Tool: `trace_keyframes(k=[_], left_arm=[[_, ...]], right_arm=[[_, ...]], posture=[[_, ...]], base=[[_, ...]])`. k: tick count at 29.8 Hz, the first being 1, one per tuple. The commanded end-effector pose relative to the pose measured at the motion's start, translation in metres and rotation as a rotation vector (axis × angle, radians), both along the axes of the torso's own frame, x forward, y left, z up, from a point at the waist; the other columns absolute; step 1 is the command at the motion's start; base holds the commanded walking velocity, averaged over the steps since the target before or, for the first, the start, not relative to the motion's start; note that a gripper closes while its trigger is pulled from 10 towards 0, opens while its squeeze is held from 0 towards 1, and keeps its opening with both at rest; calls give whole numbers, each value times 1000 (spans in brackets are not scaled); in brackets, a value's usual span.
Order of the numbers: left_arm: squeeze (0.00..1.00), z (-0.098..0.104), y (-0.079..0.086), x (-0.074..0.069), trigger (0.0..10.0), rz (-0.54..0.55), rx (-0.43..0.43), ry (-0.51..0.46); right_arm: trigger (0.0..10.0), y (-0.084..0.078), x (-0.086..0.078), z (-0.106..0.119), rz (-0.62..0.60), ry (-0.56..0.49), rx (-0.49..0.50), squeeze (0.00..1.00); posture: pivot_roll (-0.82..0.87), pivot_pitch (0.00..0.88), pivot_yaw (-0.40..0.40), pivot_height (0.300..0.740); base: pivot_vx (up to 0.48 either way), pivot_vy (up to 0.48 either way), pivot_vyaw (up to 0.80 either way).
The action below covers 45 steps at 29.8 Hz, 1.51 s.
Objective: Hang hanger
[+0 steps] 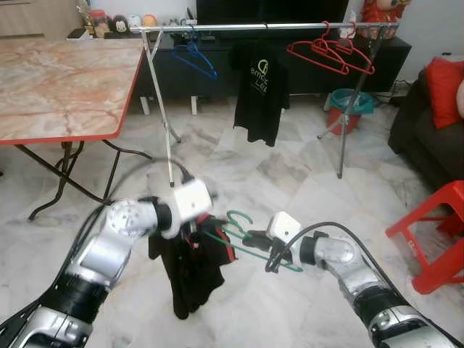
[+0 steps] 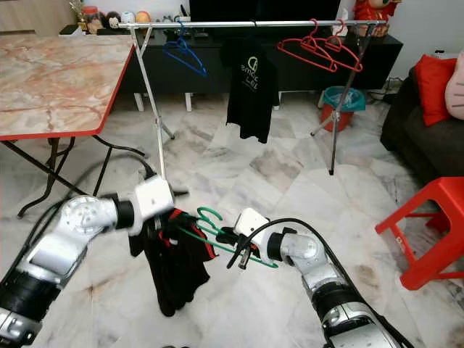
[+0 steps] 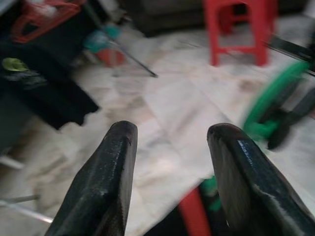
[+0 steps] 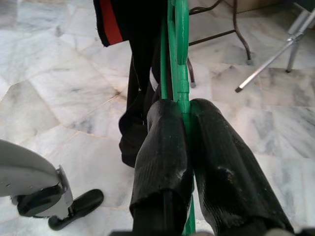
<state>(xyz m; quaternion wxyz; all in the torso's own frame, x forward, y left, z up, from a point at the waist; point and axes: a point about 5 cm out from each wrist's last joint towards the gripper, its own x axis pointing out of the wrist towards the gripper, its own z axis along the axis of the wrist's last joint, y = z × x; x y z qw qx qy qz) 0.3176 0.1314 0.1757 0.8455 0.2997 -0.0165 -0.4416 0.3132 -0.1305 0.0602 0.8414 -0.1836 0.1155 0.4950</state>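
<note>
The right gripper point(image 4: 187, 147) pinched the green hanger point(image 1: 243, 233); the left gripper point(image 3: 172, 167) stood wide beside the shirt point(image 1: 190, 272), which could slide off if tilted.

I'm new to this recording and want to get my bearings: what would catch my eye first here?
Right in front, the right claw is shut on a green hanger carrying a black garment, with the left claw open beside it. Beyond them a metal clothes rail spans the room, holding a blue hanger, a black T-shirt and red hangers. A marble-topped table stands at the left, a red stool at the right.
</note>
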Motion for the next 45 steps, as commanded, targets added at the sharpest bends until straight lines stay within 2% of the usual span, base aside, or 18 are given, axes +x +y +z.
trace_keyframes(k=[1, 4, 5, 6, 11, 16, 25, 37, 45], left_arm=[[0, 3, 3, 2, 10000, 25, -17, -22], [0, 4, 8, 3, 10000, 84, -41, -65], [0, 7, 12, 6, 10000, 134, -67, -100], [0, 7, 12, 6, 10000, 134, -67, -100], [0, 19, 29, 20, 10000, 358, -175, -229], [0, 13, 25, 20, 10000, 426, -218, -241], [0, 2, 10, 22, 10000, 434, -210, -251], [0, -3, -17, 13, 10000, 328, -225, -205], [0, -6, -27, 7, 10000, 278, -237, -170]], right_arm=[[0, -1, 2, 4, -22, -33, 23, 0], [0, -4, 6, 6, -103, -74, 37, 0], [0, -6, 9, 9, -149, -95, 62, 0], [0, -6, 9, 9, -149, -95, 62, 0], [0, -13, 20, 24, -299, -173, 153, 0], [0, -11, 22, 32, -333, -194, 235, 0], [0, -1, 23, 43, -317, -237, 296, 0], [0, 4, 29, 46, -325, -236, 281, 0], [0, 3, 30, 44, -326, -224, 263, 0]], posture=[[62, 0, 5, 740], [60, 0, 4, 740], [58, 0, 2, 740], [58, 0, 2, 740], [56, 0, -2, 740], [53, 0, -10, 740], [56, 0, -21, 740], [69, 0, -27, 740], [73, 0, -25, 740]], base=[[0, 0, 0], [0, 0, 0], [0, 0, 0], [0, 0, 0], [0, 0, 0], [0, 0, 0], [0, 0, 0], [0, 0, 0], [0, 0, 0]])
